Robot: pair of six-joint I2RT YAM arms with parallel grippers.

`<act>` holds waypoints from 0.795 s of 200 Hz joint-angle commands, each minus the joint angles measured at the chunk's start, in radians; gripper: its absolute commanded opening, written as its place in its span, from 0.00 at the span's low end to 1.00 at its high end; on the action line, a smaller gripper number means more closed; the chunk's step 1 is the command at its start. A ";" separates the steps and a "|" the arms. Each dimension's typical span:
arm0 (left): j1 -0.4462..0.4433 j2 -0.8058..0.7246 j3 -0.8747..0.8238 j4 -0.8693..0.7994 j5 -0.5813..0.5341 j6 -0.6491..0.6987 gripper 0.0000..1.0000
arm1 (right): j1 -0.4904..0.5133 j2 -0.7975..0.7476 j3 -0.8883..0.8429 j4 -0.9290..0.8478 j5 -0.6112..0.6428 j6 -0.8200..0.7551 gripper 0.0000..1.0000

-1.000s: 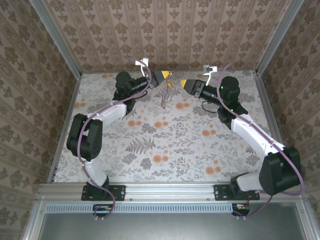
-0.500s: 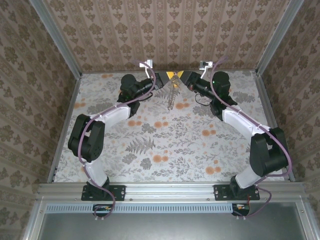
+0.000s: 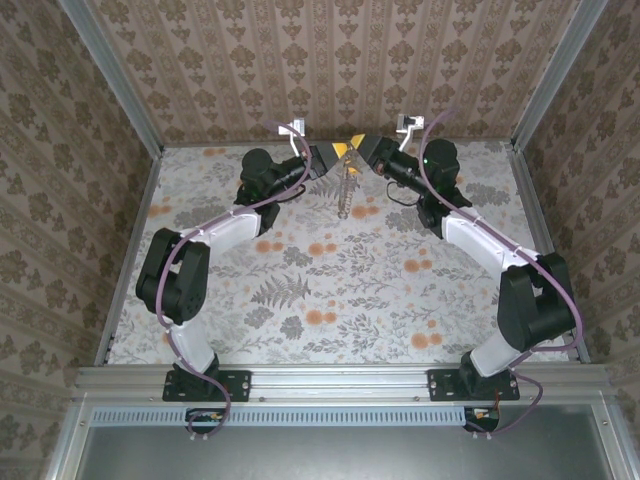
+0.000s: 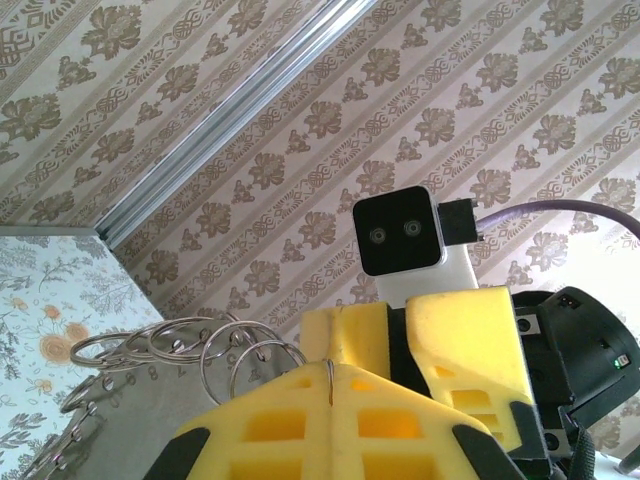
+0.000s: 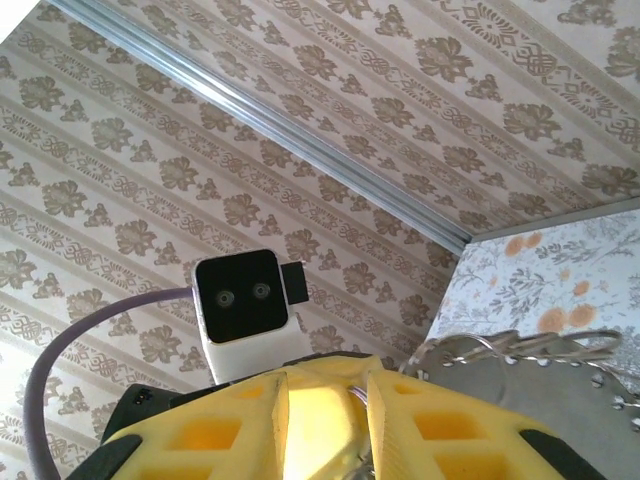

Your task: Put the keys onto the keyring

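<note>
At the back of the table my left gripper (image 3: 338, 153) and right gripper (image 3: 362, 150) meet tip to tip. In the left wrist view my left gripper (image 4: 330, 385) is shut on a thin metal keyring (image 4: 330, 372). Several more wire rings (image 4: 190, 350) fan out to its left. From the pinch a metal bunch (image 3: 345, 190) hangs toward the table. My right gripper (image 5: 328, 395) is open, its fingers (image 4: 465, 340) either side of the left gripper's tip, with the ring wire (image 5: 370, 400) by its right finger. I cannot make out any key with a yellow-orange head.
The patterned back wall (image 3: 340, 70) stands right behind both grippers, with an aluminium corner post (image 4: 230, 120) to the left. The floral table (image 3: 330, 280) stretches in front of them. Purple cables (image 3: 285, 130) loop off both wrists.
Over the last second the right gripper swung left and the left gripper shifted right until their tips met. The hanging bunch moved right with the left gripper. Little has changed since half a second ago.
</note>
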 commanded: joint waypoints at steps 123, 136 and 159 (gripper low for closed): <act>-0.007 -0.038 0.002 0.077 0.006 -0.006 0.00 | 0.007 0.032 0.010 0.035 0.020 -0.004 0.29; -0.007 -0.038 0.002 0.078 0.005 -0.007 0.00 | 0.007 0.032 0.009 0.038 0.015 -0.001 0.29; -0.007 -0.035 0.002 0.077 0.006 -0.007 0.00 | 0.009 0.035 0.008 0.049 0.008 0.004 0.28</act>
